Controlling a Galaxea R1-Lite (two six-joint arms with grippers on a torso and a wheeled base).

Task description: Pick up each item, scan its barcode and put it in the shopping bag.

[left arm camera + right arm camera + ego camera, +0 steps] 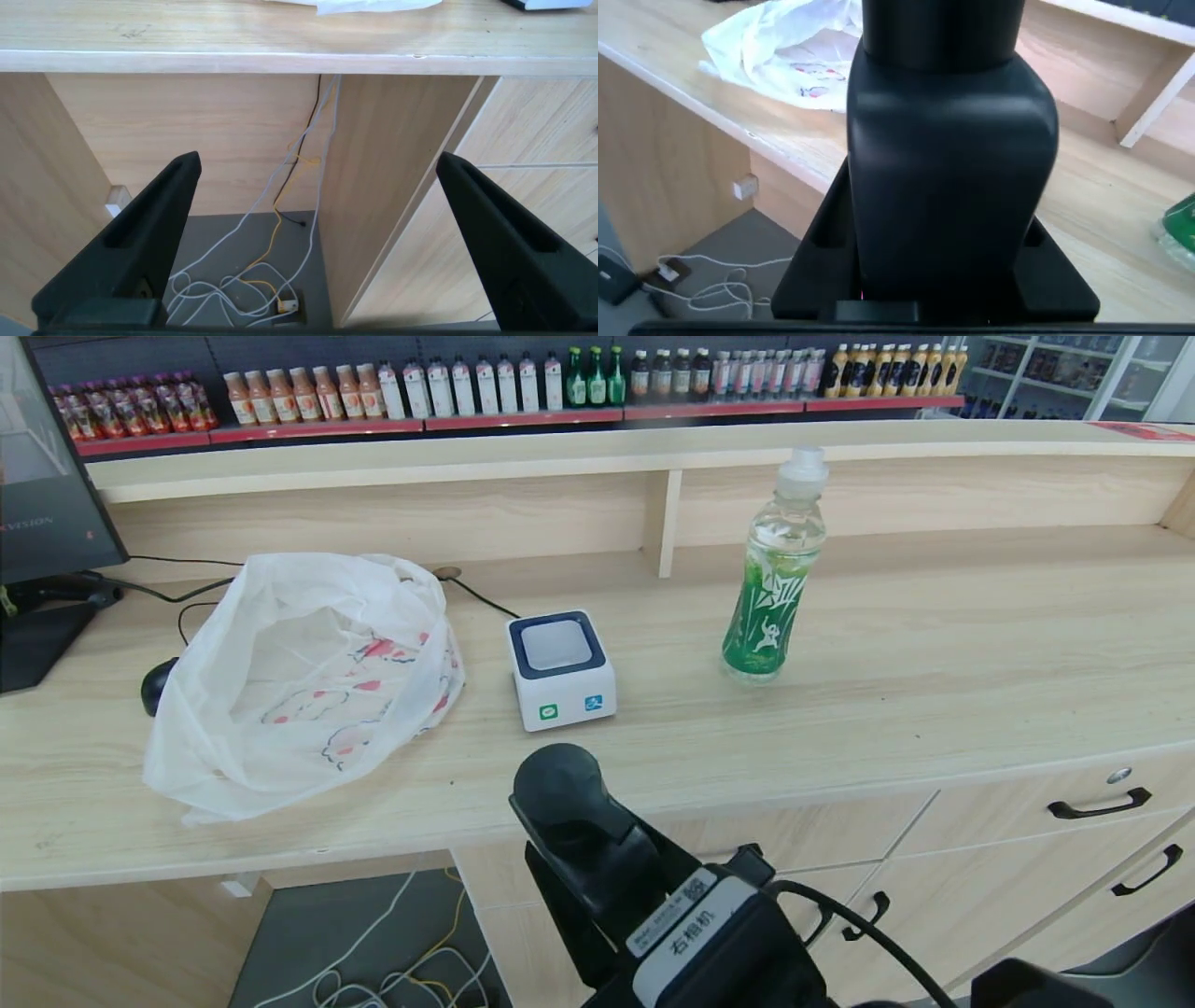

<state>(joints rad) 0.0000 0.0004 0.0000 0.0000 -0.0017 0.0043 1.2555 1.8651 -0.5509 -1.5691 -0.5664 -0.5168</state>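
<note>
A green drink bottle [775,579] with a white cap stands upright on the wooden counter [934,653], right of centre; its edge [1181,224] shows in the right wrist view. A white scanner box [560,667] sits mid-counter. The white plastic shopping bag [299,677] lies open to its left and appears in the right wrist view too [799,42]. My right gripper [558,793] is shut on a black object [941,28], at the counter's front edge, just before the scanner. My left gripper [318,163] is open and empty, below the counter's front edge.
A monitor [47,476] and a black mouse [157,686] sit at the counter's left end. A raised shelf [653,448] runs along the back. Drawers with black handles [1097,807] are below right. Loose cables [252,280] lie on the floor in the kneehole.
</note>
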